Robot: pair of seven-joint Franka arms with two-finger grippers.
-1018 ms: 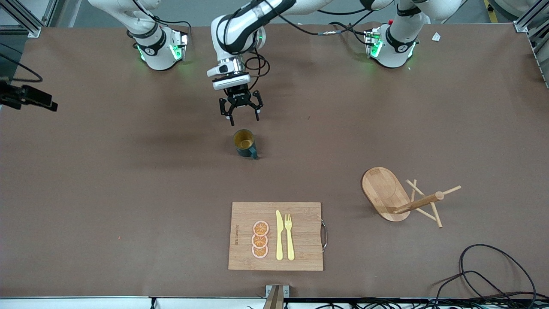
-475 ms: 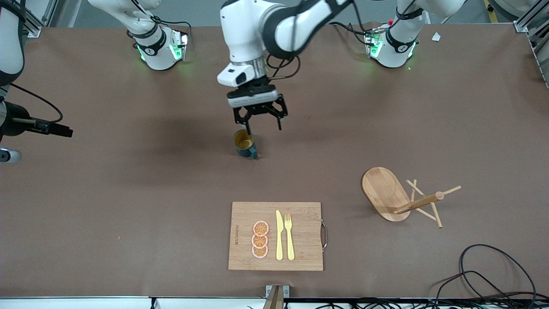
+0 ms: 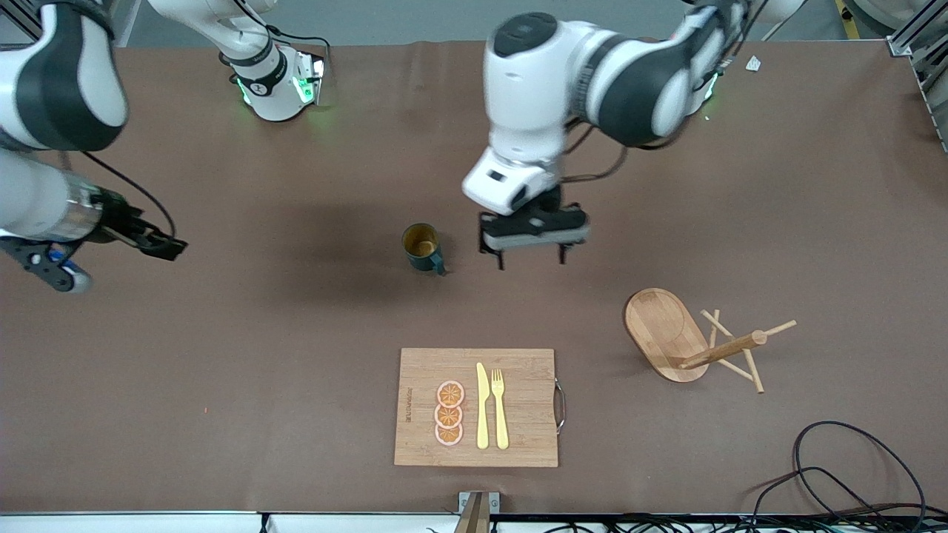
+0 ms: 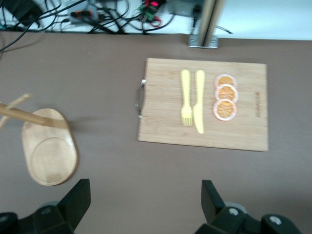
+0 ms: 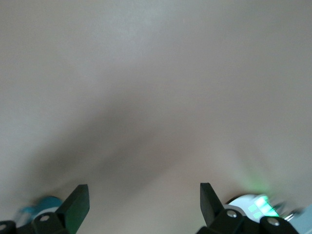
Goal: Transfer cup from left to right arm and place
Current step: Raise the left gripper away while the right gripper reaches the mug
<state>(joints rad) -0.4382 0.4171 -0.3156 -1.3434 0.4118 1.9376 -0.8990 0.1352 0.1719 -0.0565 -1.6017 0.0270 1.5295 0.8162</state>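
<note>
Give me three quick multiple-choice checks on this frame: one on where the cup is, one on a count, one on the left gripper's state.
1. Where is the cup?
A. on the cutting board
B. on the bare table, farther from the front camera than the board
C. in the left gripper

2. How many orange slices lie on the board?
A. two
B. three
C. five

3. The left gripper is:
A. open and empty
B. shut on the cup
C. shut on the fork

Answers:
1 B: the cup stands alone on the table.
2 B: three slices sit in a row beside the knife.
3 A: the left wrist view shows its fingers spread with nothing between them.
</note>
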